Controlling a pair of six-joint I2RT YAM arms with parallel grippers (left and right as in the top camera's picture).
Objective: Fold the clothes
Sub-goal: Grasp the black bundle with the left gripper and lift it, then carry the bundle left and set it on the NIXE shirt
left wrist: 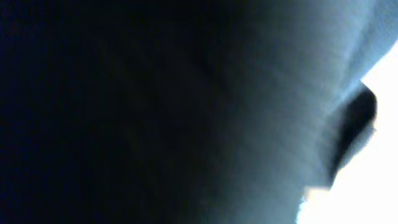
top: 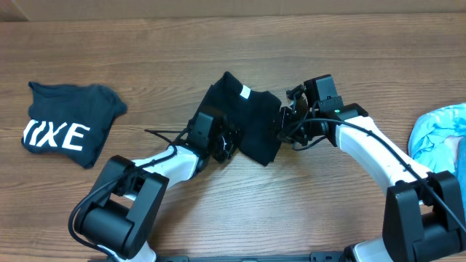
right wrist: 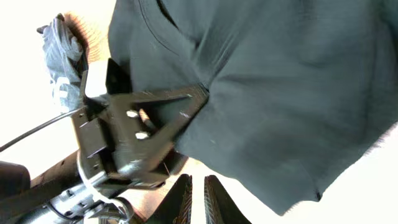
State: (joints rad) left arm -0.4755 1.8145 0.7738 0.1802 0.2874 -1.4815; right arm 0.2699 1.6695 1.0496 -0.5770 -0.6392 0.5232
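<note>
A black shirt (top: 247,116) lies crumpled at the middle of the table. My left gripper (top: 224,142) is at its left edge. In the right wrist view its fingers (right wrist: 186,102) come together on the shirt's edge (right wrist: 280,93). The left wrist view is filled by dark cloth (left wrist: 155,112), and its jaws are hidden. My right gripper (top: 285,125) is at the shirt's right edge. Its fingers (right wrist: 196,196) are nearly together with nothing between them, just off the cloth.
A folded navy shirt with white letters (top: 64,127) lies at the far left. A light blue garment (top: 440,135) lies bunched at the right edge. The table is bare wood (top: 291,204).
</note>
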